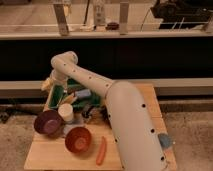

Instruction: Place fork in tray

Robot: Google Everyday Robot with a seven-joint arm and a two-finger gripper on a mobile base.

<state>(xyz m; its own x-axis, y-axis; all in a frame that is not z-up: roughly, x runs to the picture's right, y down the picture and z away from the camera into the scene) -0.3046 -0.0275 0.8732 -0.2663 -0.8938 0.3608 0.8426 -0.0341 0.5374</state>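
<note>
The dark green tray (59,96) sits at the back left of the wooden table, with a blue object (83,93) and other items inside it. My arm (125,120) reaches from the lower right, bends at a white joint (64,63), and comes down over the tray's left end. The gripper (54,84) is at that end of the tray, low over its left wall. I cannot make out the fork; it may be hidden at the gripper or among the things in the tray.
A purple bowl (47,123), a white cup (65,112) and a red-brown bowl (78,139) stand in front of the tray. An orange carrot-like item (101,150) lies near the front edge. A yellow part of my gripper is over the tray's left wall. A dark counter wall runs behind.
</note>
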